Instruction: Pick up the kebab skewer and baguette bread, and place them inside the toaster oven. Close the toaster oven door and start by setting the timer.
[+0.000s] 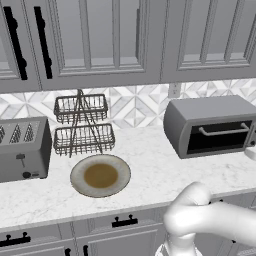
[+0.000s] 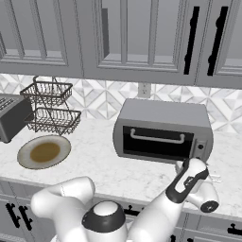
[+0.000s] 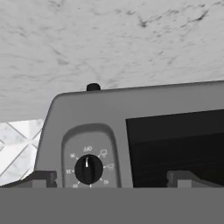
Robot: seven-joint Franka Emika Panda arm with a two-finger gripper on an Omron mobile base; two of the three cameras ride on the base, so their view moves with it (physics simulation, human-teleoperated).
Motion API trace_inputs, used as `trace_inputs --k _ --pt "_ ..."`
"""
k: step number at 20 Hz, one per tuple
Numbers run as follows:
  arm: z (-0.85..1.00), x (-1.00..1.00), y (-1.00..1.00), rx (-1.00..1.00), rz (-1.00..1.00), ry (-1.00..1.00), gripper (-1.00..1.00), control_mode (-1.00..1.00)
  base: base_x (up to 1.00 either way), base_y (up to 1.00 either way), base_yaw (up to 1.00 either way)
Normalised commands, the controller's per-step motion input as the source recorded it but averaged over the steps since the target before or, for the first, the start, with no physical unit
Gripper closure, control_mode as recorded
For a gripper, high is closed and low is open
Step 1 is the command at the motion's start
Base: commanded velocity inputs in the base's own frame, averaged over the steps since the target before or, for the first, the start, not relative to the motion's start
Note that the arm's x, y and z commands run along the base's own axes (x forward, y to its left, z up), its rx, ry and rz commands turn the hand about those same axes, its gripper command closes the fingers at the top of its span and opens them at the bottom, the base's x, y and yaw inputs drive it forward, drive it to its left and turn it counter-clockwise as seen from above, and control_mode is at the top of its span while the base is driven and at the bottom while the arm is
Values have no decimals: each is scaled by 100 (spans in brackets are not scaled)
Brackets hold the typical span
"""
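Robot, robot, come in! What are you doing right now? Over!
End effector open, empty, facing the timer knob. Toaster oven door shut. Plate bare. Nothing in the way.

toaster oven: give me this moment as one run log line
phase: timer step | toaster oven door: closed | gripper: open, facing timer knob, no contact visible | plate: empty | food: unseen

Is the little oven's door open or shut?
Shut. The toaster oven door stands upright and flat against the toaster oven, its silver handle across the top.
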Motion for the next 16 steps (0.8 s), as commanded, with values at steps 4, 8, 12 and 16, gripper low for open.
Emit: trace_inputs --k 4,8,12,16 --pt "-1 10 -24 0 0 -2 -100 -100 0 0 0" --pt "-3 7 -2 0 0 -3 -100 -100 0 0 0" --pt "-8 4 13 -2 0 -4 -100 -100 0 0 0" --pt "-6 13 3 -1 0 -3 -100 -100 0 0 0"
